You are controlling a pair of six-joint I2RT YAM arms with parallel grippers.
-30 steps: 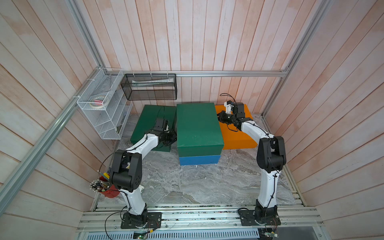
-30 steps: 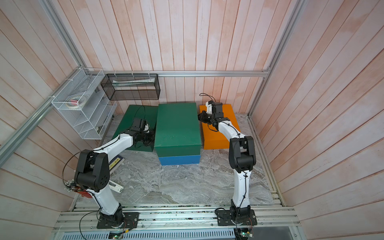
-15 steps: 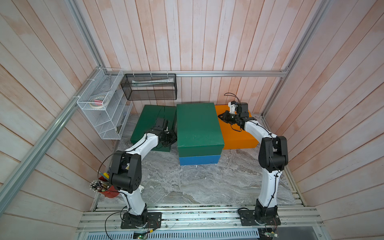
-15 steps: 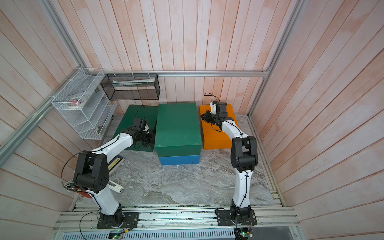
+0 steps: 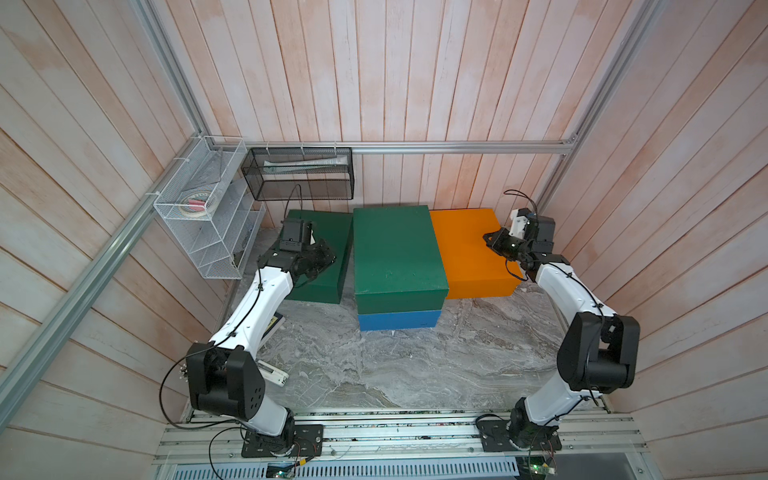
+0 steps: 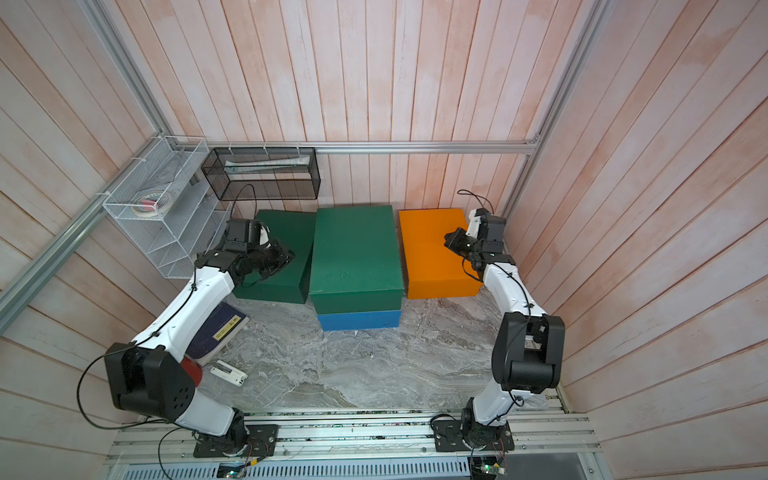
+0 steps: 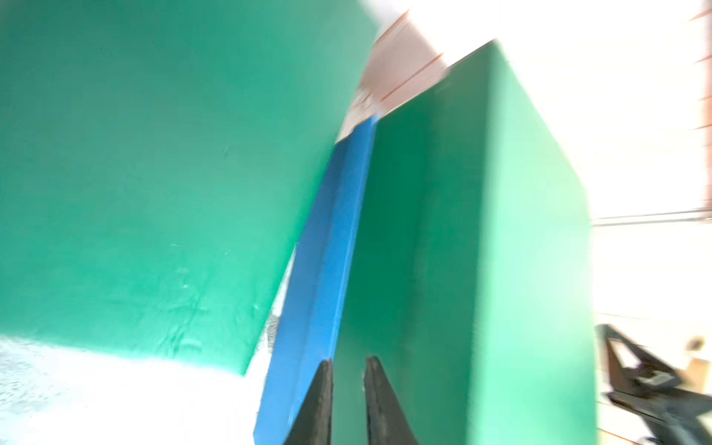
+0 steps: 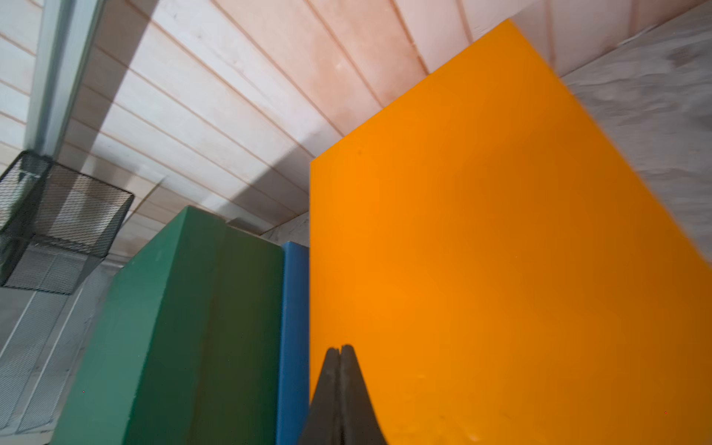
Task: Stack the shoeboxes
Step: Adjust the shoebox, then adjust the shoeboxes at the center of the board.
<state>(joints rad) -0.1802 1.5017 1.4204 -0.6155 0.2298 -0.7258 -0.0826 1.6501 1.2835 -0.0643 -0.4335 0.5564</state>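
Top views, both: upper green shoebox (image 5: 397, 249) sits on blue shoebox (image 5: 399, 321) at 12 o'clock; lone green shoebox (image 5: 334, 226) beside them at 10 o'clock, orange shoebox (image 5: 469, 253) at 2 o'clock. Left gripper (image 5: 328, 258) over lone green shoebox, right gripper (image 5: 488, 240) over orange shoebox's outer edge. Left wrist: jaws narrowly apart, empty, facing the side of the blue and upper green pair. Right wrist: jaws pressed together, empty, above orange shoebox.

No print can be read anywhere; the yellow label (image 6: 227, 327) on the dark blue book (image 6: 219, 316), toward eight o'clock, is too small.
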